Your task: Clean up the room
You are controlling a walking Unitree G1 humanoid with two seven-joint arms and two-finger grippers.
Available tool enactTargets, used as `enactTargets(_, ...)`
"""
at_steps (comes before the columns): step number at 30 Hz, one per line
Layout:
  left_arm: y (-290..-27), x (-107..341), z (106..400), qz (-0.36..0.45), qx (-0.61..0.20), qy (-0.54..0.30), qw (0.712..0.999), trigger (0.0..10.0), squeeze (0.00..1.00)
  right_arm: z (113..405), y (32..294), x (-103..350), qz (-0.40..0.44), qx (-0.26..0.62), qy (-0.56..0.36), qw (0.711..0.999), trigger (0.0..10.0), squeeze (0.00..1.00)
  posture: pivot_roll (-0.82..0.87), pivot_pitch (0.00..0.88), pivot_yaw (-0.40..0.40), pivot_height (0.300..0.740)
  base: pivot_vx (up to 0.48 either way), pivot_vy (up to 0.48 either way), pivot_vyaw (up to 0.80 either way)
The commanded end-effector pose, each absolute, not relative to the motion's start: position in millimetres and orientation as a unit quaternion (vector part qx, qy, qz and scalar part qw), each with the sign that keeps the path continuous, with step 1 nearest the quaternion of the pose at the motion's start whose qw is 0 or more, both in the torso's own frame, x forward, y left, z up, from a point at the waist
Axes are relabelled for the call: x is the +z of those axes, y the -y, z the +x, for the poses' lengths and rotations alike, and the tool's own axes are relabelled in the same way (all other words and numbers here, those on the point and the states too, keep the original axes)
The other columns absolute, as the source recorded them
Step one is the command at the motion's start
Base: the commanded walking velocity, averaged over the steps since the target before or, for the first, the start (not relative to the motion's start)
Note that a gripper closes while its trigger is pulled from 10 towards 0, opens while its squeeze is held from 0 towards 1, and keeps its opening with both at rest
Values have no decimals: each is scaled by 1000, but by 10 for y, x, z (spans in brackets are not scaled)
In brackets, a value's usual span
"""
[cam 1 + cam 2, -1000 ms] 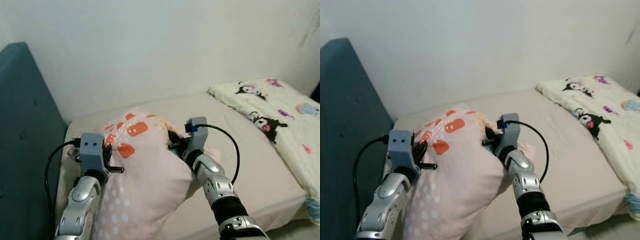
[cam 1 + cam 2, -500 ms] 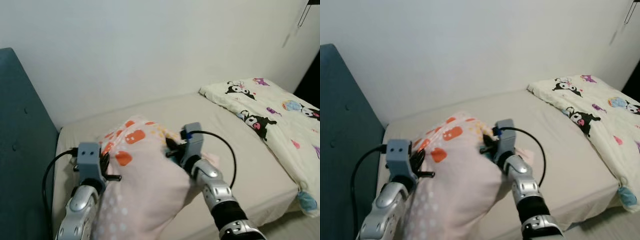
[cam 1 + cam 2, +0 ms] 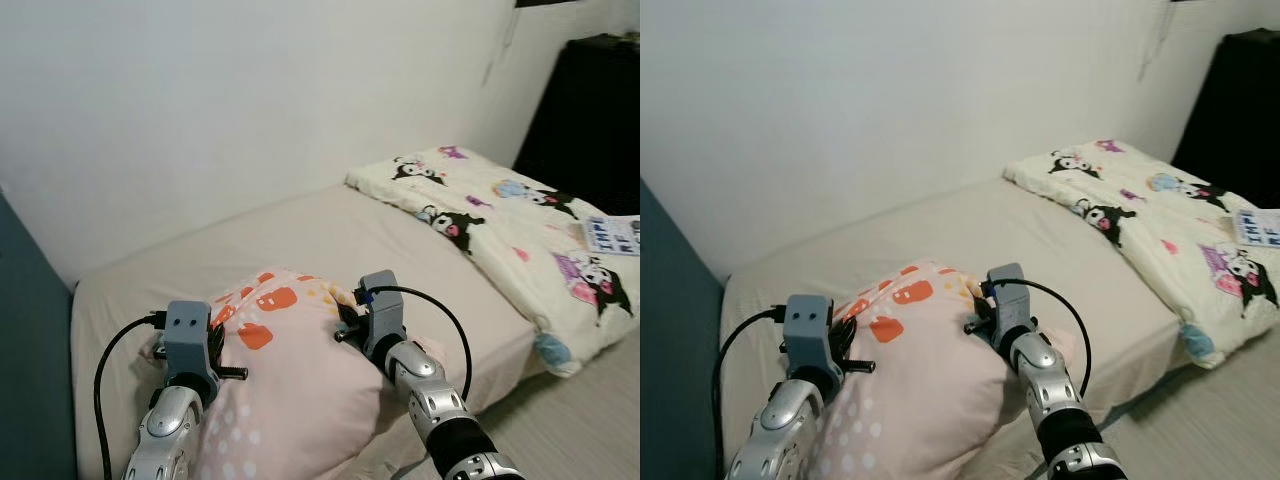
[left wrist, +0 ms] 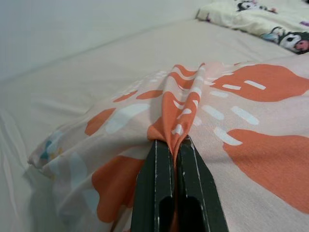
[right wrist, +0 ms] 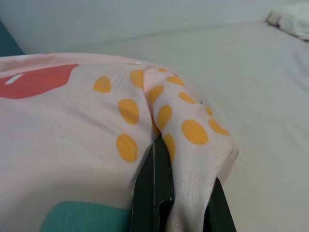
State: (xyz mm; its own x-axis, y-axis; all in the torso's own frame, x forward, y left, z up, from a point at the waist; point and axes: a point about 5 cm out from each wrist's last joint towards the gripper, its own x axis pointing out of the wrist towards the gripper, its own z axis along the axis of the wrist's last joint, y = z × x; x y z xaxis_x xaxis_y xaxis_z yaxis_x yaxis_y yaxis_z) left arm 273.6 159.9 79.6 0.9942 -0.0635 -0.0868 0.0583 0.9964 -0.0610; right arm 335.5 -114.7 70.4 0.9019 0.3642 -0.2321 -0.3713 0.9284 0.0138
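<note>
Now the robot has turned, so more of the bed [image 3: 300, 225] shows. Both grippers, left gripper [image 4: 175, 145] and right gripper [image 5: 166, 145], still pinch the pink pillow [image 3: 300, 380] above the bed, ready to set down.

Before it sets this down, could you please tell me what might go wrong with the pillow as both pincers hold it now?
1. The left pincer pinches only a thin fold of the pillow cover, so the fabric could slip out or stretch.
2. The pillow hangs partly past the near edge of the bed; released here, it might slide to the floor.
</note>
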Motion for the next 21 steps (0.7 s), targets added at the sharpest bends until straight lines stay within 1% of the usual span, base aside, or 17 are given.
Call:
enactTargets(1,-1621,857,2746,-33,-25,-17,999,10000,0,3367,1170,737,-8,182,-99,978,10000,0,-81,0,3,740,0,0,0)
enactTargets(7,-1622,813,2735,-21,-25,-22,999,10000,0,3360,1210,686,-22,174,-107,979,10000,0,-78,0,0,740,0,0,0)
enactTargets(11,-1607,793,2731,-26,-23,-27,999,10000,0,3389,1262,696,-3,149,-107,983,10000,0,-77,0,2,740,0,0,0)
enactTargets(21,-1564,802,2746,-29,-25,-25,999,10000,0,3395,1281,706,-15,144,-102,984,10000,0,-81,0,4,740,0,0,0)
